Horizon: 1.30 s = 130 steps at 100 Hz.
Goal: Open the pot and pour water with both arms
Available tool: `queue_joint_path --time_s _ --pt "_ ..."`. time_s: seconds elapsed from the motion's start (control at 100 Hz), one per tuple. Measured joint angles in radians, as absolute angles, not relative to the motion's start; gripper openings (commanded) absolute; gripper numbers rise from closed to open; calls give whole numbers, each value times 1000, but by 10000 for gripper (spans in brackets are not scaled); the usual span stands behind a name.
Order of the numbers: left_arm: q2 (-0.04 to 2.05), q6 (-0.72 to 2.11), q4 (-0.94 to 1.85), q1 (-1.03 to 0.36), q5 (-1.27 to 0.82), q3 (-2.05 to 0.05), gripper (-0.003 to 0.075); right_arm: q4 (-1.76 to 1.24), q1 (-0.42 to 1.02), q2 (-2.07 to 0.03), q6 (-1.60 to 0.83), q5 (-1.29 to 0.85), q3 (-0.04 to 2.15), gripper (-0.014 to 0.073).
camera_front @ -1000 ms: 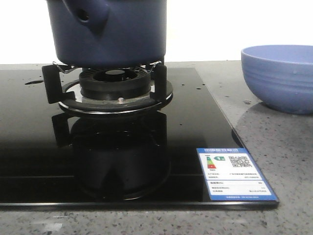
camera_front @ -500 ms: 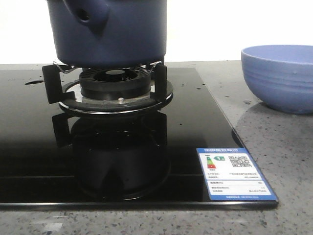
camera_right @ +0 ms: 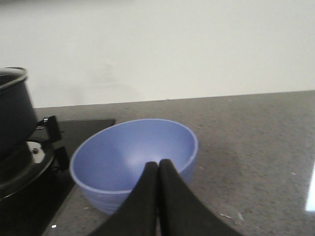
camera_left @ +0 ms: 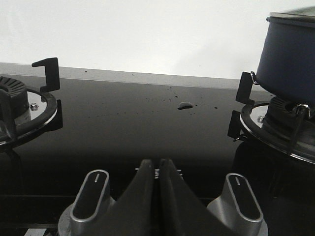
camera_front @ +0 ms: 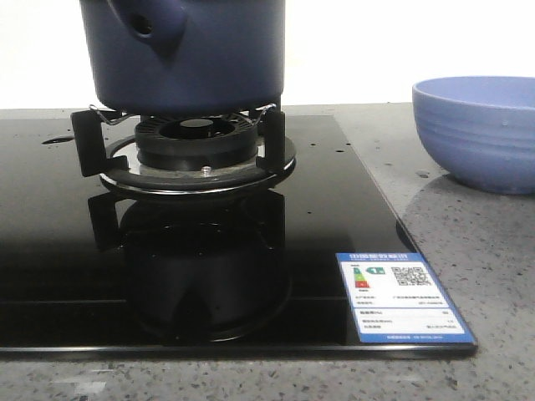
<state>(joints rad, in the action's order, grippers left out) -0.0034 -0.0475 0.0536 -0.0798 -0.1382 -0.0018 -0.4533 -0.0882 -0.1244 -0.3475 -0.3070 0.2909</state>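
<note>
The dark navy-blue pot [camera_front: 209, 54] stands on the gas burner [camera_front: 196, 142] of the black glass hob, its stubby hollow handle [camera_front: 150, 25] facing the front camera; its top is cut off in the front view. It also shows in the left wrist view [camera_left: 290, 56] and in the right wrist view [camera_right: 15, 110]. My left gripper [camera_left: 158, 164] is shut and empty, low over the hob near the knobs, apart from the pot. My right gripper [camera_right: 158, 167] is shut and empty, in front of the light-blue bowl [camera_right: 133, 157]. Neither gripper shows in the front view.
The light-blue ribbed bowl [camera_front: 476, 129] stands on the grey stone counter right of the hob. Two silver knobs [camera_left: 91, 194] [camera_left: 241, 196] flank my left gripper. A second burner [camera_left: 22, 108] sits further along the hob. A blue energy label [camera_front: 401, 296] lies at the hob's front right corner.
</note>
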Motion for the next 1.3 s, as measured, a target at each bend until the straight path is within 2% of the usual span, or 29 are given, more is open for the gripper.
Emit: queue_joint_path --time_s 0.08,0.2,0.54,1.3 --pt "-3 -47 54 -80 -138 -2 -20 -206 -88 -142 -113 -284 283 -62" --pt "-3 -47 54 -80 -138 -2 -20 -52 -88 -149 0 -221 233 -62" --pt "-3 -47 54 -80 -138 -2 -20 52 -14 6 17 -168 -9 -62" --pt "-3 -47 54 -80 -138 -2 -20 69 -10 10 17 -175 -8 -62"
